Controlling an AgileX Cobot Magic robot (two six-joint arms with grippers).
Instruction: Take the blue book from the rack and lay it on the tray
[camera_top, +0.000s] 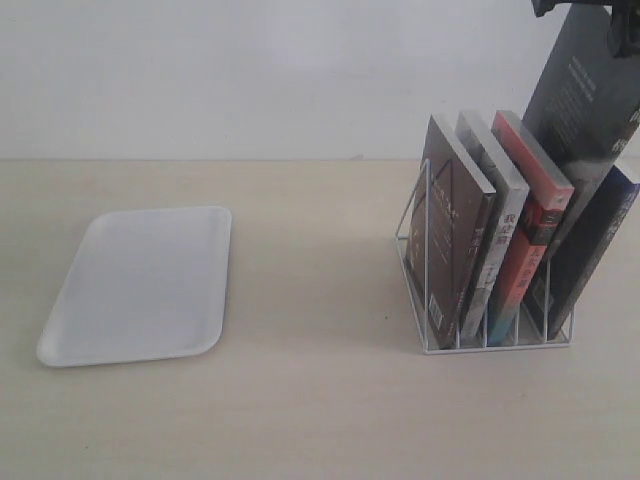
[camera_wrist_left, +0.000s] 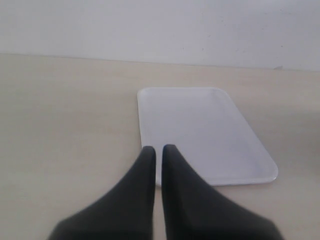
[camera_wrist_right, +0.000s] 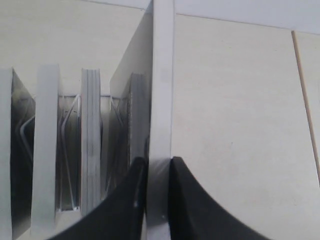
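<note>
The blue book (camera_top: 588, 100) hangs tilted, raised partly out of the right end of the white wire rack (camera_top: 425, 262). Its visible cover looks dark with pale print. My right gripper (camera_top: 592, 22) is shut on its top edge at the frame's upper right. In the right wrist view both fingers clamp the book's white page edge (camera_wrist_right: 162, 90), gripper (camera_wrist_right: 157, 162), with rack wires (camera_wrist_right: 70, 150) beside it. The empty white tray (camera_top: 140, 285) lies flat at the left. In the left wrist view my left gripper (camera_wrist_left: 159, 148) is shut on nothing, hovering before the tray (camera_wrist_left: 200, 130).
Still in the rack stand a brown book (camera_top: 450, 230), a grey book (camera_top: 492, 200), a red-orange-spined book (camera_top: 532, 235) and a dark bluish book (camera_top: 602, 250) under the raised one. A pale wall runs behind the table. A seam (camera_wrist_right: 305, 100) crosses the tabletop right of the rack.
</note>
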